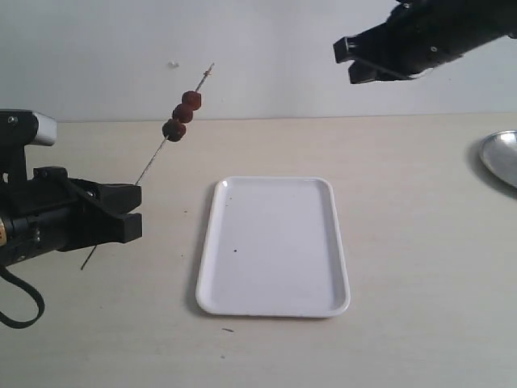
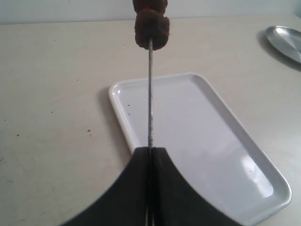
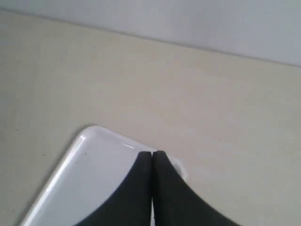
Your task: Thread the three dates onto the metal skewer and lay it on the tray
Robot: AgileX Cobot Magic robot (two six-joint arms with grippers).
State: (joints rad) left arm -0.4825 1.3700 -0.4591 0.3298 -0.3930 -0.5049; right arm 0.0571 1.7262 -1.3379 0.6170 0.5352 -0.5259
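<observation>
Three dark reddish-brown dates [image 1: 182, 114] sit threaded near the upper end of the thin metal skewer [image 1: 153, 162], which slants up and to the right, in the air left of the white tray [image 1: 275, 301]. My left gripper [image 1: 136, 212] is shut on the skewer's lower part. In the left wrist view the skewer [image 2: 150, 99] rises from the closed gripper [image 2: 151, 149] over the tray [image 2: 221, 141], with a date [image 2: 152, 30] on it. My right gripper [image 1: 346, 56] hangs high at the upper right, shut and empty; its wrist view shows its closed gripper [image 3: 152, 153] above a tray corner [image 3: 89, 160].
A round silvery metal dish [image 1: 501, 158] lies at the table's right edge, also seen in the left wrist view as the dish [image 2: 287, 40]. A pale wall stands behind the beige table. Small dark specks dot the tray and the tabletop.
</observation>
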